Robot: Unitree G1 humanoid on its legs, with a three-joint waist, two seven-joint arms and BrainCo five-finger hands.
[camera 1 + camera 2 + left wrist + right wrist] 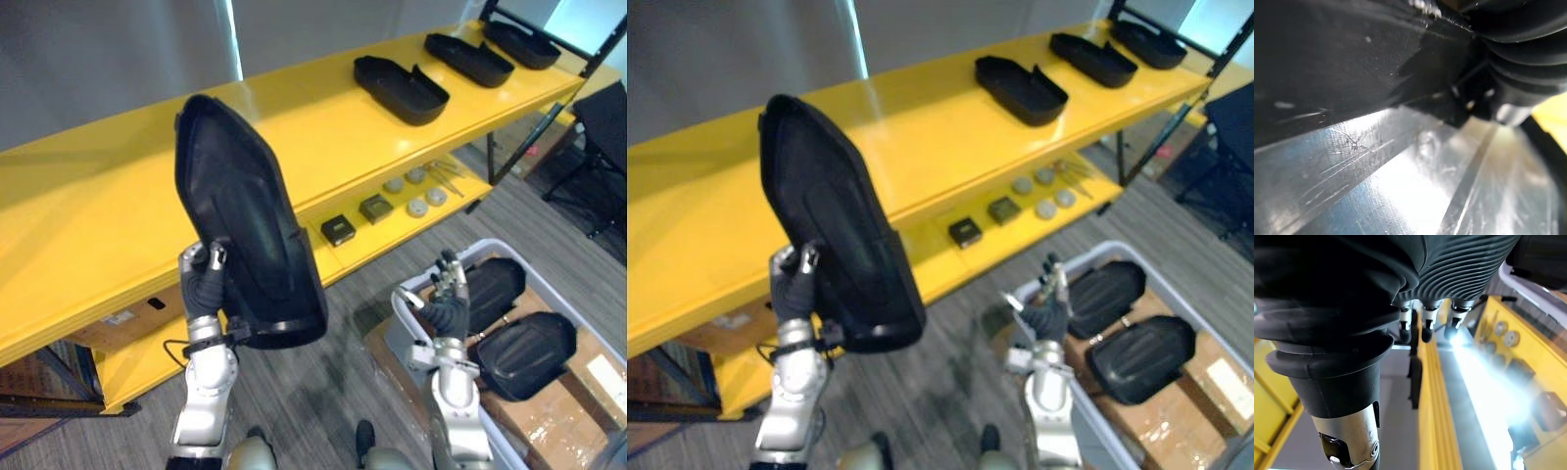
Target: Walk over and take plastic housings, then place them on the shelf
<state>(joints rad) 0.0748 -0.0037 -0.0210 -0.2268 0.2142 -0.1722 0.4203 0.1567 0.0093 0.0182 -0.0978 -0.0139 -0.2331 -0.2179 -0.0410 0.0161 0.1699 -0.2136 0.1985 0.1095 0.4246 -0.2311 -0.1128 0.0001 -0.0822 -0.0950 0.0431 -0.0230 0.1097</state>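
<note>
My left hand (204, 279) is shut on the lower edge of a large black plastic housing (245, 225), which stands upright and slightly tilted before the yellow shelf (98, 196). Its dark surface (1327, 58) lies close in the left wrist view. Three more black housings (400, 88) (468, 57) (522, 42) lie in a row on the shelf's top board, far right. My right hand (449, 294) hangs open and holds nothing, over the near rim of a grey bin (404, 302) where two housings (524, 352) (495, 279) lie.
The lower shelf board carries two small dark boxes (338, 230) (375, 208) and several round discs (416, 208). Cardboard boxes (578, 392) lie in and beside the bin. A black frame (602, 127) stands at the far right. Grey plank floor lies between shelf and bin.
</note>
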